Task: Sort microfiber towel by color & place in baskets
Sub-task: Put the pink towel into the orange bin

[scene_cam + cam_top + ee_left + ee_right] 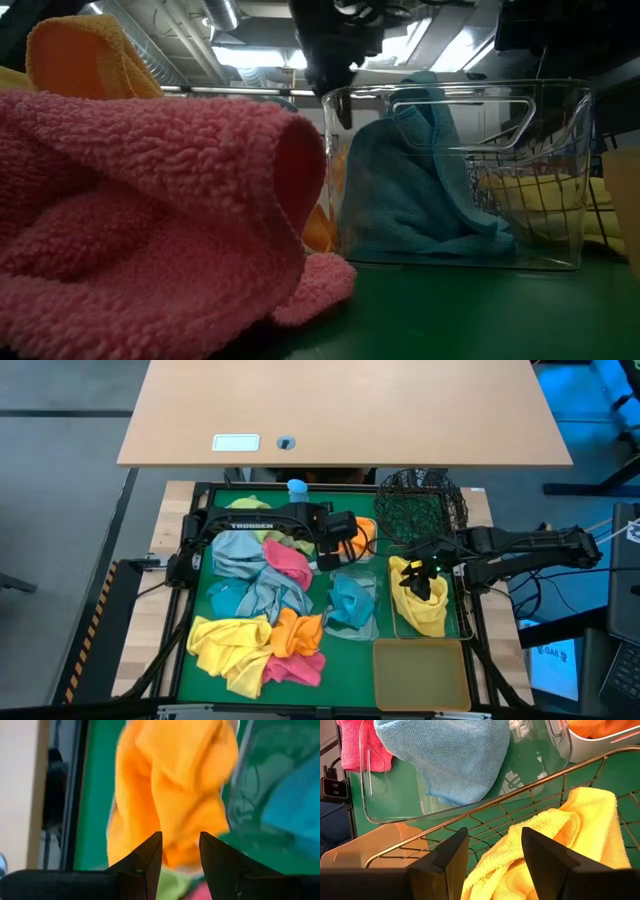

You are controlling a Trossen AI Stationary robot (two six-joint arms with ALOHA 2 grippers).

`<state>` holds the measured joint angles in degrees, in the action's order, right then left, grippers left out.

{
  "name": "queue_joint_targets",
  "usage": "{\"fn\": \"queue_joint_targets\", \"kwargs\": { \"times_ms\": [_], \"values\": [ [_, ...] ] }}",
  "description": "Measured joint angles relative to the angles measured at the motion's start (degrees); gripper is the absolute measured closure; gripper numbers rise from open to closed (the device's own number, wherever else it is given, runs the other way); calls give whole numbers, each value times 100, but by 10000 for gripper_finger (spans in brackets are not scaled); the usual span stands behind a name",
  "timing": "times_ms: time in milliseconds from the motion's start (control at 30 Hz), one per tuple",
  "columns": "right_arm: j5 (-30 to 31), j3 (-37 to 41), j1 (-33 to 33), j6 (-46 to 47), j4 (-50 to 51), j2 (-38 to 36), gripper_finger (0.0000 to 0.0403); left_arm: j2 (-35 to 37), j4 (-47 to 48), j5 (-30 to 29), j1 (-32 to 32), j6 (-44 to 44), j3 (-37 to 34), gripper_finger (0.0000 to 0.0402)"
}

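An orange towel is lying in the white tub, just past the tips of the left gripper. The towel is being seen bunched up, with its long side running away from the fingers. The fingers are being held a little apart, and nothing is being held between them. It looks as if this towel is being let go into the tub.

A teal towel is sitting in the clear tub, just near of the white tub. A yellow towel is lying in the rectangular wire basket, right of the clear tub. The right gripper is being held just above that yellow towel. Its fingers are being kept apart, and no towel is being seen between them.

The black round wire-mesh basket is standing at the far right. The amber tub is standing at the near right.

Many towels are not yet sorted. A pile of yellow, pink, orange, teal and grey-blue ones is lying on the green mat, left of the tubs. The left gripper is much nearer to this pile than the right one, so the next towel is probably best picked by the left arm, which would be moved left and near.
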<state>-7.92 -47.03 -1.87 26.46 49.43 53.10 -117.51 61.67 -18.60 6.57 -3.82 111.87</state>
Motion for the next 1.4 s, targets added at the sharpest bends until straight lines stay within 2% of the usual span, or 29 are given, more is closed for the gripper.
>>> {"fn": "queue_joint_targets", "kwargs": {
  "times_ms": [167,267,500,767,1233,1333,1400],
  "values": [
    [0,-1,-1,0,2,2,219,0,959,837,-1,286,3,276],
    [0,-2,0,-32,2,0,219,7,1105,1203,-64,372,-159,276],
    [0,-2,0,-148,2,2,219,3,1140,1215,-290,371,-755,276],
    [0,-2,-2,-149,2,2,219,2,679,1219,-310,370,-1596,276],
    [0,-2,0,-149,2,1,219,-3,39,1047,-315,371,-2495,276],
    [0,-2,-2,-149,1,1,219,-5,13,1031,-372,359,-2523,287],
    [0,-2,0,-149,0,0,219,-5,18,1011,-457,252,-2481,309]
  ]
}}
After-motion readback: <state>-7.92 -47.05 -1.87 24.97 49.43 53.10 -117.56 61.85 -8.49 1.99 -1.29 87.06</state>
